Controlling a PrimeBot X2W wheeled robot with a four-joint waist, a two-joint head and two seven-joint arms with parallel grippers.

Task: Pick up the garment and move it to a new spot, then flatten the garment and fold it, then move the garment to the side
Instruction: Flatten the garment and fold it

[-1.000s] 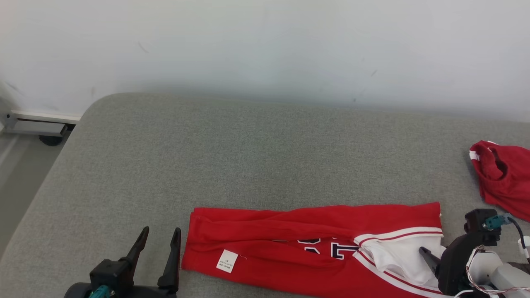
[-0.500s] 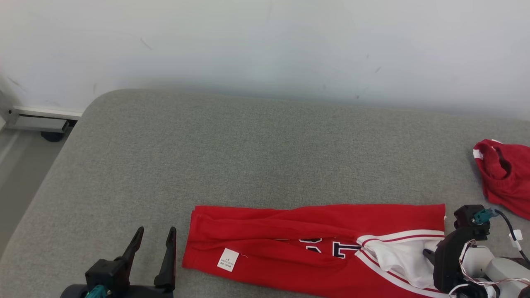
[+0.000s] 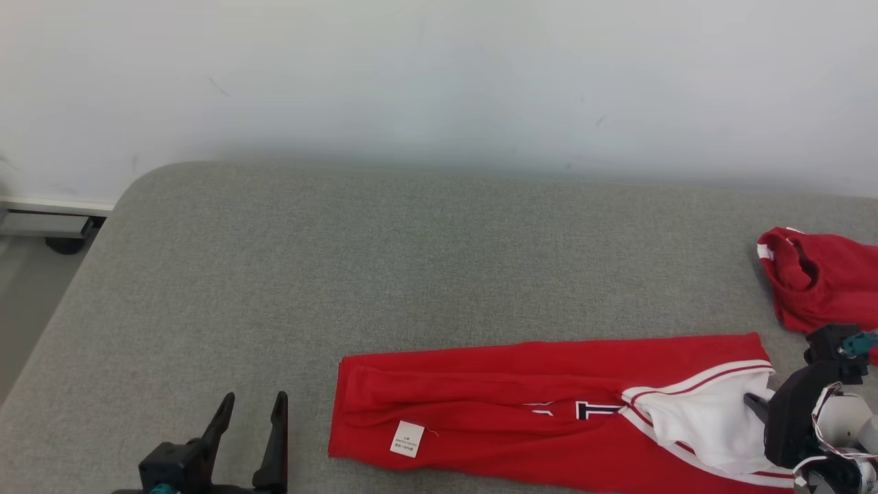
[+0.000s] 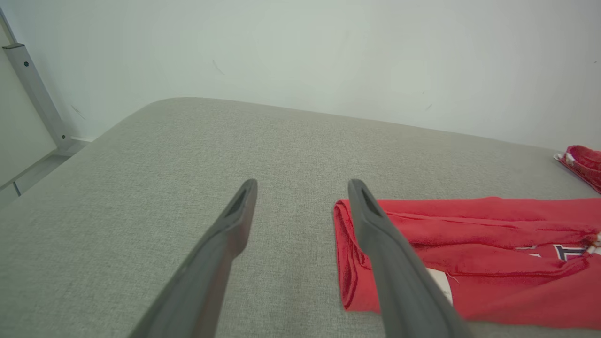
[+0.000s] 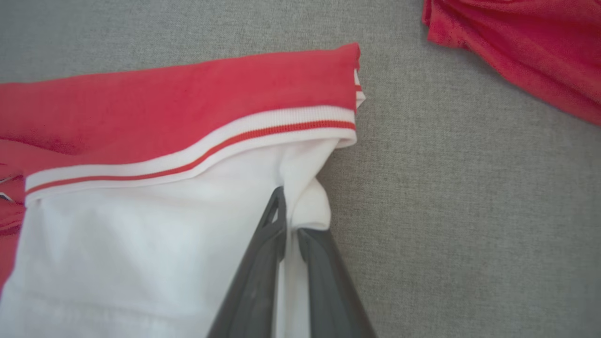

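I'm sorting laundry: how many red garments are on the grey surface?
2. One folded red garment lies along the near edge; one crumpled red garment sits at the far right, cut off by the frame. Others may be out of view.

A red garment with a white, red-striped end is being seen on a grey tabletop.

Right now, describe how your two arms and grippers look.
The left gripper has two long, dark grey, tapering jaws on a black block with a teal connector. The right gripper has the same jaws on a black mount, a teal plug, thin red and white wires and a pale grey forearm.
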